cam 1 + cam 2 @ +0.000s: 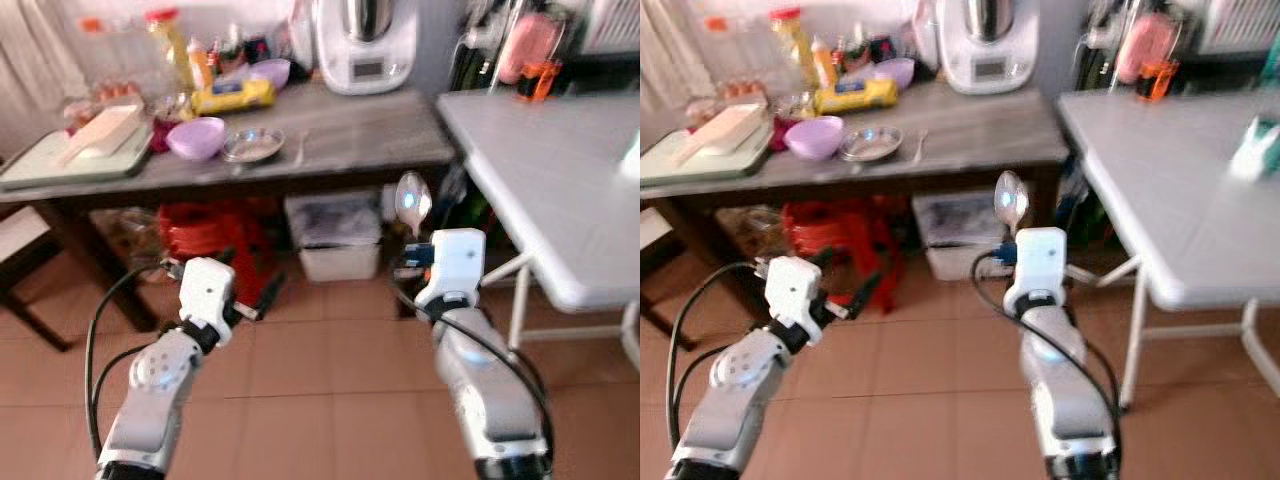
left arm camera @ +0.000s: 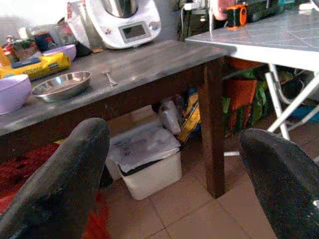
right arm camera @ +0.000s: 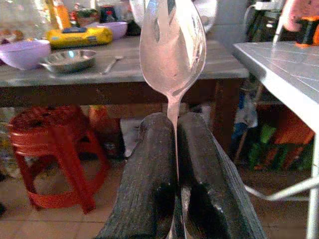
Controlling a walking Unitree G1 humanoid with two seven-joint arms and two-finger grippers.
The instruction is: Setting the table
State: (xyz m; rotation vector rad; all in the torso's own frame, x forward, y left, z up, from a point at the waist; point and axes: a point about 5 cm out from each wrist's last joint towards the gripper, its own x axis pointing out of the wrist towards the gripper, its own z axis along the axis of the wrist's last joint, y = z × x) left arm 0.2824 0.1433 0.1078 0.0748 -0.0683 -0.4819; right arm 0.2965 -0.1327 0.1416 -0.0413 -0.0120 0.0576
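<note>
My right gripper (image 3: 176, 130) is shut on the handle of a silver spoon (image 3: 173, 47), which stands upright with its bowl at the top. In the left eye view the spoon (image 1: 413, 200) is held above the tiled floor, between the dark wooden table (image 1: 350, 140) and the pale folding table (image 1: 560, 170) on the right. My left gripper (image 2: 174, 134) is open with nothing between its fingers and is held a little above table height in front of the wooden table. On that table lie a purple bowl (image 1: 195, 137), a steel dish (image 1: 253, 145) and a fork (image 1: 300, 148).
A white kitchen machine (image 1: 365, 45), bottles and a yellow packet (image 1: 233, 95) crowd the back of the wooden table, with a tray (image 1: 60, 160) at its left end. Under it stand a red stool (image 1: 210, 230) and a white bin (image 1: 335, 235). Tiled floor lies ahead.
</note>
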